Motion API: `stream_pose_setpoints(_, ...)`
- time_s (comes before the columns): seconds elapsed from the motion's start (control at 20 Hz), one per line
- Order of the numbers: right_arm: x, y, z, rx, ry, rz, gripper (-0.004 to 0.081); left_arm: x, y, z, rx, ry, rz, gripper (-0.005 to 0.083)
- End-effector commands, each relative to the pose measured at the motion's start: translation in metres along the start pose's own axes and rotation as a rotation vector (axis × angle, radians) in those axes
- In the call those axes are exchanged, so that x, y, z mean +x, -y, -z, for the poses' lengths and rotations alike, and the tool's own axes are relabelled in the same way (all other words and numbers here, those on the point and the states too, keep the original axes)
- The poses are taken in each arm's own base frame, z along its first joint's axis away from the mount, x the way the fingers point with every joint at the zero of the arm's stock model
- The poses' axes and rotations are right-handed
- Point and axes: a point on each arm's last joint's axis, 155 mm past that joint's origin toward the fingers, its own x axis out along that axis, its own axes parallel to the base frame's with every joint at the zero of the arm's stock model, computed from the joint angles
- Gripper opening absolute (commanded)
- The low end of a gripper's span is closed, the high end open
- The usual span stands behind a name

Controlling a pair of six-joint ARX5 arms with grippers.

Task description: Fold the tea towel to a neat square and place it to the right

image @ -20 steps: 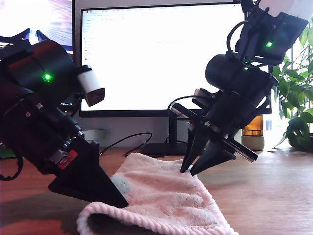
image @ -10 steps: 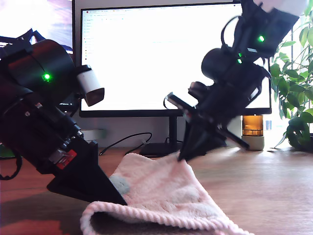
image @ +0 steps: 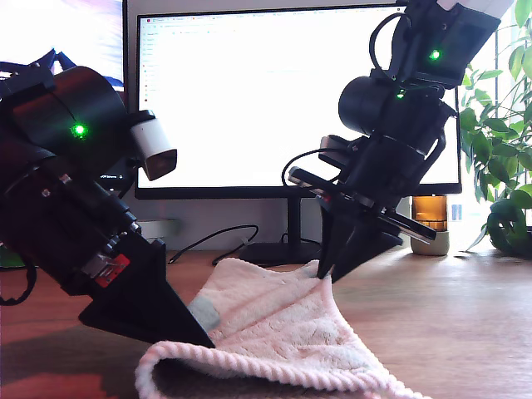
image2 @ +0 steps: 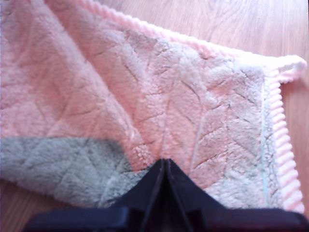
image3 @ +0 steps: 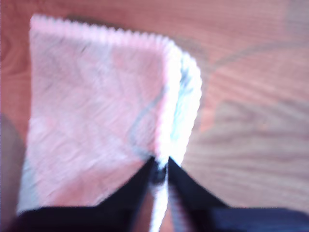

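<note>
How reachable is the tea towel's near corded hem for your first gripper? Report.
Probably yes, once freed: my first gripper is shut on the tea towel, so it must release; the corded hem lies uncovered nearby.

The towel is a fluffy pale pink terry cloth with a twisted cord hem, greyish in patches. It lies on the wooden table, its far corner drawn up into a small peak, its near hem curled over toward the camera.

Fluffy terry-cloth tea towel with twisted cord hem, smooth wood-grain table, matt black fingers
</note>
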Motion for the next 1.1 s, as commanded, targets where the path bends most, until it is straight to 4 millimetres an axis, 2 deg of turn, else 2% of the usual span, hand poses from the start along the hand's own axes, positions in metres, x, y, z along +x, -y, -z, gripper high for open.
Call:
stream_pose_setpoints(0.0, 0.006, 0.001, 0.002, -0.014, -0.002, 0.017, 0.0250, 0.002, 0.004, 0.015, -0.018, -0.033, 0.007, -0.0021)
stream_pose_setpoints(0.25, 0.004, -0.006, 0.005, -0.016, -0.021, -0.021, 0.0282, -0.003, -0.001, -0.004, 0.024, 0.031, -0.021, -0.0021)
stream_pose_setpoints(0.4, -0.003, -0.021, 0.012, -0.051, -0.050, -0.097, 0.0274, -0.016, -0.005, -0.029, 0.066, 0.107, -0.065, -0.0021)
stream_pose_setpoints(0.5, -0.011, -0.026, 0.006, -0.087, -0.019, -0.102, 0.0234, -0.026, -0.009, -0.043, 0.090, 0.146, -0.109, -0.0021)
stream_pose_setpoints(0.6, -0.025, -0.030, 0.002, -0.137, 0.009, -0.102, 0.0190, -0.037, -0.011, -0.048, 0.096, 0.152, -0.145, -0.0021)
stream_pose_setpoints(0.75, -0.047, -0.026, 0.001, -0.217, 0.035, -0.046, -0.0016, -0.052, -0.012, -0.057, 0.106, 0.170, -0.190, -0.0021)
stream_pose_setpoints(0.85, -0.060, -0.020, 0.000, -0.248, 0.054, 0.013, -0.0011, -0.061, -0.012, -0.062, 0.103, 0.187, -0.214, -0.0021)
stream_pose_setpoints(1.05, -0.089, -0.018, -0.001, -0.338, 0.113, 0.070, -0.0011, -0.069, -0.010, -0.058, 0.093, 0.167, -0.234, -0.0021)
